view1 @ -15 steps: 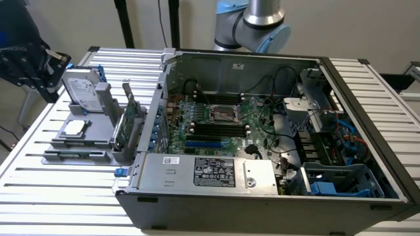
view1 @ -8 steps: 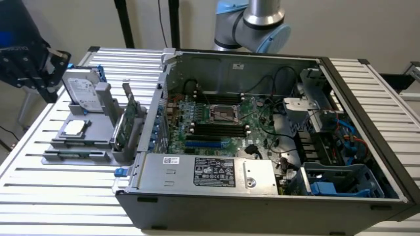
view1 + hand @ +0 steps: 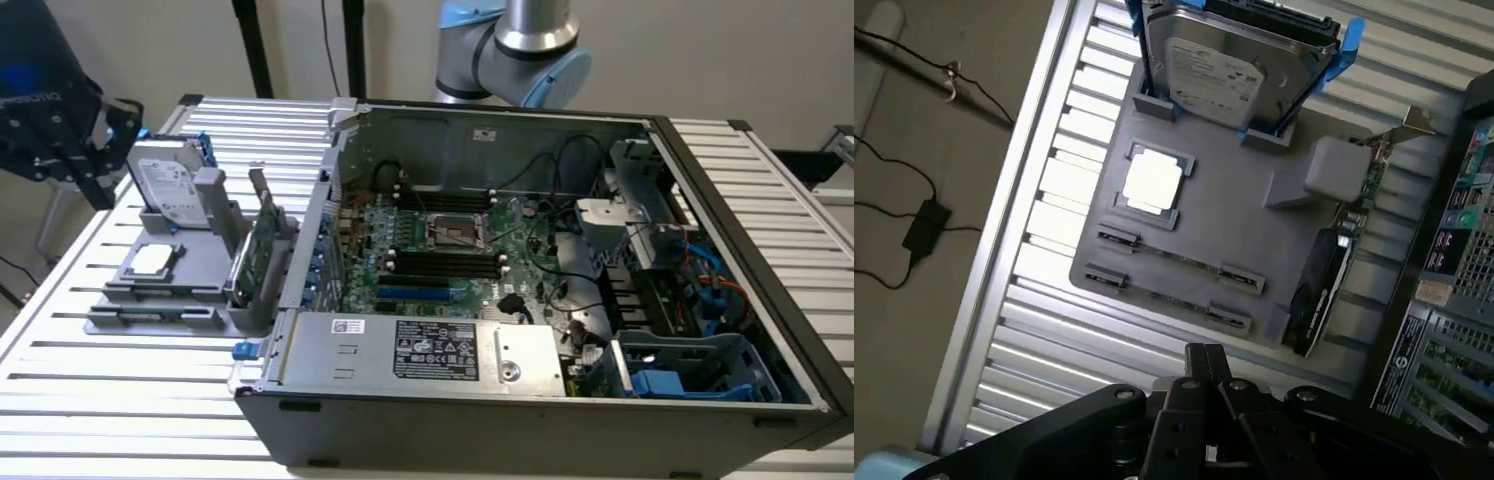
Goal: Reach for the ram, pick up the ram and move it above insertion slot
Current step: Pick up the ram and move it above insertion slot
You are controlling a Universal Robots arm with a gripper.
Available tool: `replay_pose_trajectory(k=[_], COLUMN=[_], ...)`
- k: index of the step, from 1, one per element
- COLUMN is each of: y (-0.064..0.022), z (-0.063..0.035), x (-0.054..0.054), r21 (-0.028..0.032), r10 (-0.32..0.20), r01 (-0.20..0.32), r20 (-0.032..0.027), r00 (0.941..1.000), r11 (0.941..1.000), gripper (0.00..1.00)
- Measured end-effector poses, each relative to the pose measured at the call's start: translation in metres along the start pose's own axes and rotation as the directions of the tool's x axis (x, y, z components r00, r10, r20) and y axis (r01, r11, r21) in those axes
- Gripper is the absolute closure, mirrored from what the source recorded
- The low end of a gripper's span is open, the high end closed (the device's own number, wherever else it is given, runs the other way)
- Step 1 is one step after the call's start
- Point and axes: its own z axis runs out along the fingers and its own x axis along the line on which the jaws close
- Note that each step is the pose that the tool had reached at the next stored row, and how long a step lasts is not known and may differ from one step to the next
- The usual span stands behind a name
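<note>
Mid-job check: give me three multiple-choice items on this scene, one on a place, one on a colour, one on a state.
1. Where is the hard drive?
A. Standing in the grey holder outside the computer case
B. Mounted inside the case
C. Lying flat on the floor

2. What colour are the rails on the hard drive's sides?
A. Red
B. Blue
C. Yellow

3. How is the computer case?
A. Closed, panel on
B. Open, motherboard exposed
C. Tipped upside down

Answers: 1 A, the drive stands on edge in the holder beside the case. 2 B, blue shows at both of its sides. 3 B, the board and cables lie in plain sight from above.
</note>
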Motion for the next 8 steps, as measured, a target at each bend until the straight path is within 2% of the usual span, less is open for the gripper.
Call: replay_pose_trajectory(k=[4,8], y=[0.0,0.0], z=[0.0001,0.0001], x=[0.0,0.0], r21=[0.0001,-0.0001], r10=[-0.073,-0.145], r01=[0.073,0.145], r20=[-0.0029,-0.0059], r00=[0.9973,0.9894], r11=[0.9973,0.9895], gripper=[0.89,0.89])
